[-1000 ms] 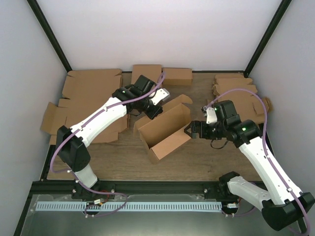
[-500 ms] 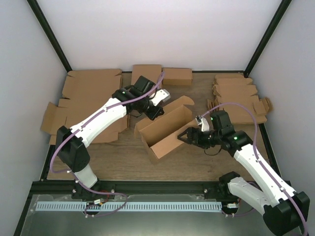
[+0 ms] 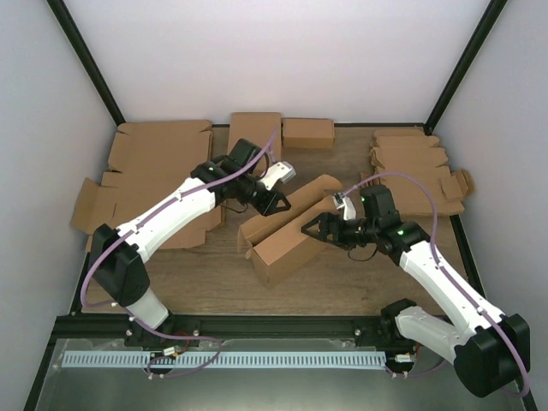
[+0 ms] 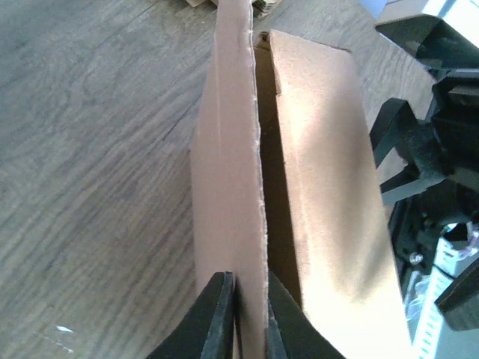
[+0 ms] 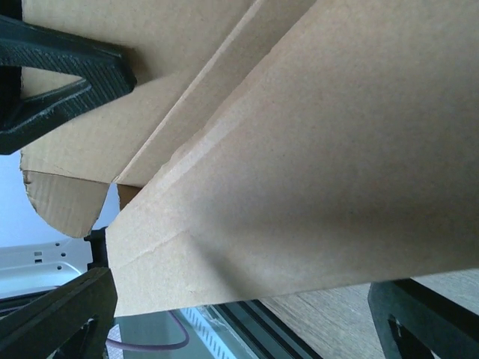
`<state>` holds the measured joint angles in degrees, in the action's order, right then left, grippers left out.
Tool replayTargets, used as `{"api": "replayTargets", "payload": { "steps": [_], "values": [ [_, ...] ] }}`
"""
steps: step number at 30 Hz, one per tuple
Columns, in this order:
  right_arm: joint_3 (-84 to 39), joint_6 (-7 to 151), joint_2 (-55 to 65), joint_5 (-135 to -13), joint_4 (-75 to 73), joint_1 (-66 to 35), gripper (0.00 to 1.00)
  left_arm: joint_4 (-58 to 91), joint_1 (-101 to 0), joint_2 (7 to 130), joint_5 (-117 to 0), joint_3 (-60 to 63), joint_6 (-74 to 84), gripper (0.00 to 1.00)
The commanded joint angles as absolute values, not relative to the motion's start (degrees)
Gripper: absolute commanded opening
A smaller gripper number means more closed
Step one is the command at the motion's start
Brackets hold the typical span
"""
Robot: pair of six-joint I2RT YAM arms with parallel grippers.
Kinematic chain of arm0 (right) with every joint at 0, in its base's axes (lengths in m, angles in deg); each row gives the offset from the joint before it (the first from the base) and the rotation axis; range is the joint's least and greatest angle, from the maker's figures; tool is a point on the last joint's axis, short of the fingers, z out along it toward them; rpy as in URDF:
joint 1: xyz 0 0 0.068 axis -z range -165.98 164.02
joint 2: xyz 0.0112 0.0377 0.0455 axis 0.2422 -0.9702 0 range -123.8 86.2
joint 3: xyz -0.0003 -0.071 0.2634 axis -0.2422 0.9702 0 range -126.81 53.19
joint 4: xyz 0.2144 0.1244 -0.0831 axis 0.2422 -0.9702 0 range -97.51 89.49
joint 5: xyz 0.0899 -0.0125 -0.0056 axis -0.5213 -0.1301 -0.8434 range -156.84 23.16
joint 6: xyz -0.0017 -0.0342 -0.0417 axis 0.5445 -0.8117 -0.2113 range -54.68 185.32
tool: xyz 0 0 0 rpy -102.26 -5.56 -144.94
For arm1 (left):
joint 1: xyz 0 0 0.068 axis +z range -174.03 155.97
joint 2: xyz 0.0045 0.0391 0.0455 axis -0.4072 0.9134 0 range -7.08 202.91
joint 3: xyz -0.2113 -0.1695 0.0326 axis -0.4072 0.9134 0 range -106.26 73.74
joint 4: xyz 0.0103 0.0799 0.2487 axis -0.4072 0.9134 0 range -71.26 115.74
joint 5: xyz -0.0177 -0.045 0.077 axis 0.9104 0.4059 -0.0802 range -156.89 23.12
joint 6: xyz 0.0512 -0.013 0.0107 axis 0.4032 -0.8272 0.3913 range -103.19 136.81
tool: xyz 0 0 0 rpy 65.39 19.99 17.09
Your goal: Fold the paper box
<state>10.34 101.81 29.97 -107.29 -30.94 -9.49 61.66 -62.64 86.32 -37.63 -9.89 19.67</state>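
Observation:
The paper box (image 3: 287,244) lies slantwise at mid-table, its long panels leaning together so the opening is a narrow slot. My left gripper (image 3: 276,205) reaches in from the far left and is shut on the box's upright panel (image 4: 228,149); in the left wrist view the fingertips (image 4: 249,299) pinch that panel's edge. My right gripper (image 3: 310,229) is at the box's right side, open. In the right wrist view its fingers (image 5: 60,314) stand wide apart with the box's panel (image 5: 337,149) filling the space between them (image 5: 239,314). Whether the fingers touch the panel I cannot tell.
Large flat cardboard blanks (image 3: 158,163) cover the left of the table. Two small folded boxes (image 3: 308,133) stand at the back edge. A stack of notched blanks (image 3: 411,167) lies at the back right. Bare wood (image 3: 342,278) shows in front of the box.
My right gripper has moved left against the box. The box's long panel has tipped inward, closing the wide opening to a slot. My left gripper has shifted slightly right, keeping its hold.

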Motion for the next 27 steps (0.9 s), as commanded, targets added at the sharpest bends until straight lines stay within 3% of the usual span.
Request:
{"api": "replayTargets", "payload": {
  "steps": [1, 3, 5, 18, 27],
  "values": [
    [9.80, 99.60, 30.39, -107.33, -30.50, -9.99, 0.96, 61.01, -63.47, 84.42, -34.27, -8.82, 18.14, 0.17],
    [9.78, 99.19, 30.96, -105.50, -31.78, -9.98, 0.97, 60.66, -63.49, 83.52, -35.48, -8.07, 17.73, 0.28],
    [10.12, 98.79, 31.53, -104.18, -32.79, -9.98, 0.97, 59.99, -63.33, 82.17, -37.37, -7.28, 16.60, 0.45],
    [13.89, 97.29, 34.08, -101.09, -35.63, -10.00, 0.98, 60.27, -62.53, 72.17, -42.92, -2.66, 11.35, 0.83],
    [14.29, 95.17, 33.66, -99.63, -36.40, -9.99, 0.97, 65.89, -62.61, 57.77, -43.15, 4.91, 9.95, 0.85]
  ]
}}
